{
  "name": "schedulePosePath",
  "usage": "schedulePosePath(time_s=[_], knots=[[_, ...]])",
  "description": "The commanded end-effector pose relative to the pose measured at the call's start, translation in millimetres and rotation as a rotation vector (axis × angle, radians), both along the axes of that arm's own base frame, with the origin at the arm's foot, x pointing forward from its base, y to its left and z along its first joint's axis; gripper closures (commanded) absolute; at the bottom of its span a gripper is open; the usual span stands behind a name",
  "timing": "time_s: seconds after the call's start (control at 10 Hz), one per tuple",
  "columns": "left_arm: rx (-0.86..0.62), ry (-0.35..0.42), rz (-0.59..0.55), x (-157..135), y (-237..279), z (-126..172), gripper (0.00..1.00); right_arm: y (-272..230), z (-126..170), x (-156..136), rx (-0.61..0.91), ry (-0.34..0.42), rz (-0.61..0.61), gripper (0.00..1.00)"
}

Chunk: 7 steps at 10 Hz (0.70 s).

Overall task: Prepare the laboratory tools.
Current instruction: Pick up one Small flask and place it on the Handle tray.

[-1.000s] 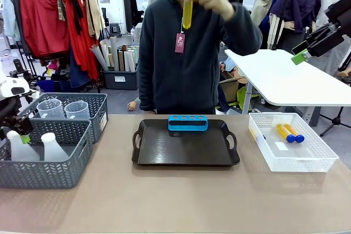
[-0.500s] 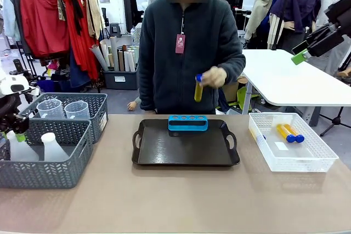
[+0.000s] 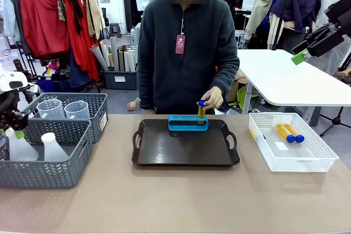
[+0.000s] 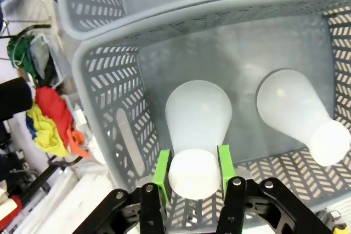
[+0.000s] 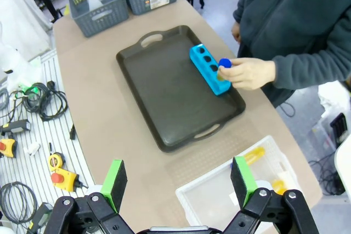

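**Front view.** The left gripper (image 3: 15,126) dips into a grey slatted basket (image 3: 49,171) at the table's left end. Its fingertips are hard to make out against a translucent white conical flask (image 3: 19,149). A second flask (image 3: 53,147) stands beside it, and two clear handled measuring beakers (image 3: 50,108) sit in the basket behind. The person's hand (image 3: 213,98) pinches a small amber tube with a blue cap (image 3: 201,108), its lower end in the end hole of the blue four-hole rack (image 3: 188,123) on a black tray (image 3: 185,152). The right gripper (image 3: 300,56) hangs high, with one pad visible.

**Left wrist view.** The green pads (image 4: 162,169) sit pressed against both sides of the flask's neck, apparently gripping it. The gripper body is cut off at the bottom edge.

**Right wrist view.** The right gripper's jaws are spread wide with nothing between them, above the table. A white slotted bin (image 5: 219,195) is partly hidden behind one finger. There are yellowish tubes inside it, but their number is unclear.
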<state>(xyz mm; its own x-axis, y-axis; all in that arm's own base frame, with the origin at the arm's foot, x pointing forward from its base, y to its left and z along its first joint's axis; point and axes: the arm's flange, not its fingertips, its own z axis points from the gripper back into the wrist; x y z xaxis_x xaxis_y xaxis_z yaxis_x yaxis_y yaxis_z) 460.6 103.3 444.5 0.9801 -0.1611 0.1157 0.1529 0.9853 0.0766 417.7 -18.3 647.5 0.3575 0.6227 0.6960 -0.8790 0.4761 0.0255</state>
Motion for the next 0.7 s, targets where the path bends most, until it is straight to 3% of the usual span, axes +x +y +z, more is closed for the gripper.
schedulePosePath(time_s=[0.0,0.6], knots=[[0.004,-0.005,0.029,-4.9,-12.4,39.4,1.0,0.8,1.1,0.4,0.013,-0.002,0.005,0.0],[-0.07,-0.116,-0.132,-16.3,-64.2,189.8,1.0,0.8,1.1,0.4,0.013,-0.002,0.005,0.0]])
